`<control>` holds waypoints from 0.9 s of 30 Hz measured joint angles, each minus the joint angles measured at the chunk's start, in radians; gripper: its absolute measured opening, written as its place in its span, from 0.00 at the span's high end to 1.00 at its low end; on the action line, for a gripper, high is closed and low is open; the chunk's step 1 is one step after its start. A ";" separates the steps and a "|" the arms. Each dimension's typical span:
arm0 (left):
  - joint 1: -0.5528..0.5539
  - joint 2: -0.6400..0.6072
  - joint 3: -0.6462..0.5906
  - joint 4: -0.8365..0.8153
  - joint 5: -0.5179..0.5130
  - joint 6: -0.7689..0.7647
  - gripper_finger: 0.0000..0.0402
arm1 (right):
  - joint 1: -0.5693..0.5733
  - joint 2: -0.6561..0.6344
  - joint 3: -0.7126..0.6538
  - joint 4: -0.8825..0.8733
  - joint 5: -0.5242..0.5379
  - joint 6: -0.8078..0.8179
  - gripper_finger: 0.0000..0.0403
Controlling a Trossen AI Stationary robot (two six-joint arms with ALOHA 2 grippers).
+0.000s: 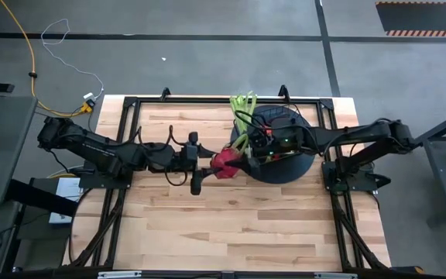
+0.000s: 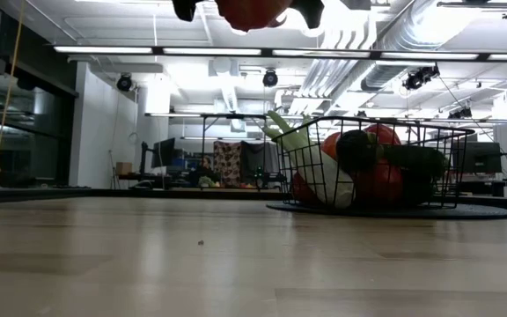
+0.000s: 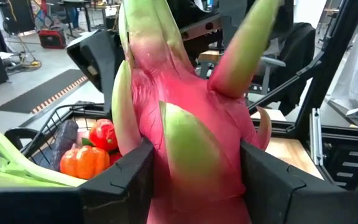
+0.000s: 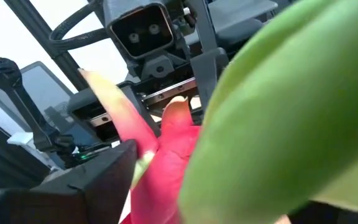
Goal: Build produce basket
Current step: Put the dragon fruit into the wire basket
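Observation:
My left gripper (image 1: 215, 163) is shut on the pink dragon fruit (image 1: 225, 163) and holds it high over the table's middle, just left of the basket; both show at the low view's top edge (image 2: 249, 11). The black wire basket (image 1: 279, 138) stands on its grid bottom on a dark round mat. Inside lie a red fruit (image 3: 104, 134), an orange-red one (image 3: 82, 160), a purple eggplant (image 3: 64, 143) and celery (image 1: 243, 105), whose end sticks out over the far rim. My right gripper (image 1: 255, 146) is over the basket's left side, close to the fruit's green scales (image 4: 291, 112). My left gripper pinches the dragon fruit's pink body (image 3: 194, 180) between its two fingers (image 3: 114, 183), one on each flank. The fingers come level from the table's left. The fruit is lifted clear, its green-tipped scales (image 3: 244, 56) pointing away toward the basket and the right arm.
The dark round mat (image 1: 302, 167) reaches past the basket toward the table's right. Bare wood (image 1: 231, 225) fills the near half of the table. Black frame rails (image 1: 118, 209) run along the table's left and right sides. A lab room with desks lies beyond the far edge.

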 joint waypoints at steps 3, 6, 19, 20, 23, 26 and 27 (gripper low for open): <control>0.000 -0.001 0.000 0.003 -0.004 0.008 0.54 | 0.000 -0.011 0.000 -0.004 0.000 0.000 0.24; 0.000 -0.001 0.000 0.005 -0.004 0.015 0.54 | 0.000 -0.024 0.000 -0.015 0.000 -0.002 0.33; 0.000 -0.030 0.002 0.006 -0.017 0.078 0.53 | -0.007 -0.058 0.000 -0.053 0.009 -0.032 0.71; 0.000 -0.030 0.002 0.006 -0.022 0.078 0.53 | -0.008 -0.058 0.000 -0.053 0.009 -0.032 0.73; 0.000 -0.031 0.002 0.006 -0.036 0.076 0.53 | -0.015 -0.058 0.000 -0.054 0.008 -0.035 0.77; 0.002 -0.031 0.002 0.003 -0.037 0.059 0.50 | -0.017 -0.058 0.000 -0.055 0.007 -0.035 0.78; 0.006 -0.032 0.002 0.003 -0.036 0.051 0.49 | -0.020 -0.058 0.000 -0.055 0.007 -0.035 0.78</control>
